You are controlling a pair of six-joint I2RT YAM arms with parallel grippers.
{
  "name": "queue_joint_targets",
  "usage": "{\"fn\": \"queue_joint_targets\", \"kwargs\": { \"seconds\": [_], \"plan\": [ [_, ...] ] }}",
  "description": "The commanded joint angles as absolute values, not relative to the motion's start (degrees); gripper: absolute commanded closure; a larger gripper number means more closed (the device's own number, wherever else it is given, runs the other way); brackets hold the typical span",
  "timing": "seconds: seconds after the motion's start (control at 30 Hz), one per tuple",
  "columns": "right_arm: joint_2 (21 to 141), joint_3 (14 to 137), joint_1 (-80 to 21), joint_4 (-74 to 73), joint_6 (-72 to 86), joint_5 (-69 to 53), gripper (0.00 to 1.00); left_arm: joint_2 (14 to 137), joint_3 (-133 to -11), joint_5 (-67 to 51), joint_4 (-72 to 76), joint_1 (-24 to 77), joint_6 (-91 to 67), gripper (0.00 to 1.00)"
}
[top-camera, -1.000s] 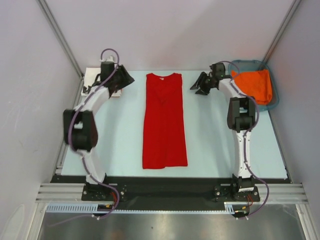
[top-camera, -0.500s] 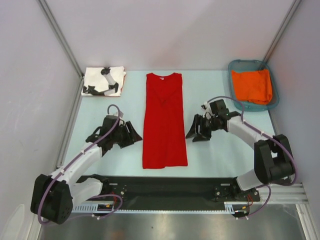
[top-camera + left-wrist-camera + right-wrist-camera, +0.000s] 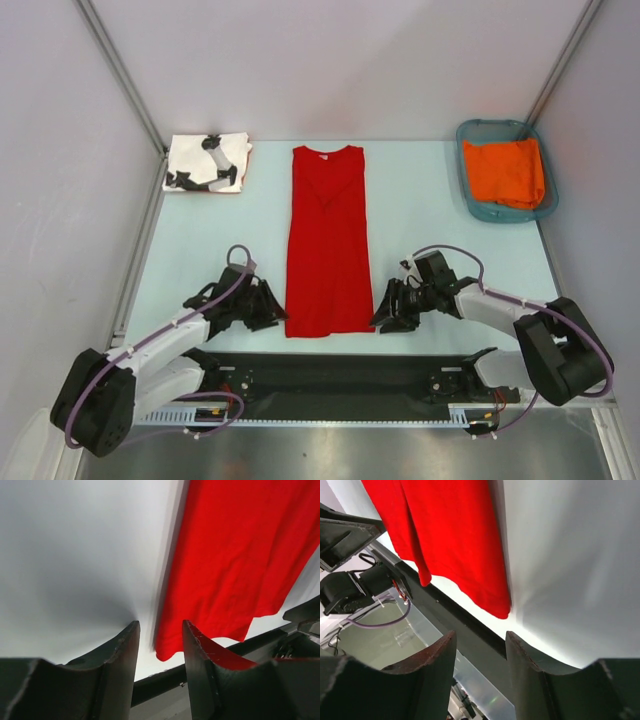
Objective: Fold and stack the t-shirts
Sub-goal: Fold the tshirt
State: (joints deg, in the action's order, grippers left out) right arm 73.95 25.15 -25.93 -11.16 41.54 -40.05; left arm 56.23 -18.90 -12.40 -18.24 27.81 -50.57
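Pale blue table inside a booth with plain grey walls, seen from above, with two robot arms bolted along its near edge.

At the middle of the table lies the red t-shirt, flat and folded lengthwise into a long narrow strip. Its collar points to the far side, and its hem sits close to the black strip along the near edge. The white t-shirt, printed with black shapes, rests folded in a small square at the far left corner, well apart from the red one.

Both arms reach low and inward toward the hem. The left gripper sits just beside the near left corner of the red t-shirt. Its jaws stand partly apart with nothing between them, and its own camera shows that corner lying just ahead of the gap. The right gripper mirrors it just beside the near right corner, jaws likewise apart and holding nothing, with the corner just beyond its fingers. Both grippers seem very close to the table, but I cannot tell whether their tips touch it.

At the far right corner stands a teal basket holding a bunched orange cloth.
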Motion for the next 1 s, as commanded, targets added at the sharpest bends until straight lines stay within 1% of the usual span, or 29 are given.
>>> {"fn": "queue_joint_targets", "kwargs": {
  "seconds": [0.0, 0.07, 0.13, 0.23, 0.27, 0.33, 0.43, 0.5, 0.6, 0.83, 0.97],
  "plan": [
    [74.00, 25.40, -26.28, -5.62, 42.81, -40.43, 0.51, 56.43, -16.97, -12.22, -15.74, 29.00, -51.77, 0.55],
    [75.32, 25.49, -26.28, -5.71, 42.37, -39.82, 0.51, 56.51, -15.83, -12.30, -15.29, 29.18, -51.94, 0.55],
    [76.46, 25.40, -26.28, -4.49, 42.28, -39.73, 0.55, 56.43, -15.21, -12.57, -15.38, 29.18, -51.86, 0.59],
    [77.96, 25.23, -26.28, -3.61, 41.93, -39.20, 0.55, 54.94, -14.07, -13.45, -15.56, 29.70, -53.26, 0.61],
    [78.83, 25.22, -26.28, -3.34, 41.84, -39.11, 0.55, 54.41, -13.54, -13.45, -15.56, 29.79, -53.17, 0.64],
    [79.71, 25.22, -26.28, -3.34, 41.40, -39.11, 0.56, 53.18, -13.36, -12.84, -17.65, 30.23, -53.35, 0.67],
    [80.51, 24.96, -26.28, -2.90, 41.31, -39.02, 0.56, 52.04, -12.31, -13.62, -18.54, 30.41, -53.87, 0.66],
    [80.86, 24.87, -26.28, -2.02, 41.48, -39.20, 0.57, 51.59, -11.69, -13.88, -18.72, 30.67, -54.14, 0.63],
    [81.47, 25.05, -26.28, -2.11, 41.31, -39.20, 0.57, 51.15, -10.90, -14.50, -17.76, 30.76, -54.23, 0.61],
    [82.27, 24.44, -26.28, -0.70, 42.01, -39.64, 0.60, 53.00, -11.34, -15.82, -17.67, 30.94, -54.49, 0.61],
    [82.09, 23.99, -26.28, -0.62, 42.54, -39.73, 0.61, 52.30, -10.46, -16.79, -17.40, 31.03, -54.67, 0.65]
  ]
}}
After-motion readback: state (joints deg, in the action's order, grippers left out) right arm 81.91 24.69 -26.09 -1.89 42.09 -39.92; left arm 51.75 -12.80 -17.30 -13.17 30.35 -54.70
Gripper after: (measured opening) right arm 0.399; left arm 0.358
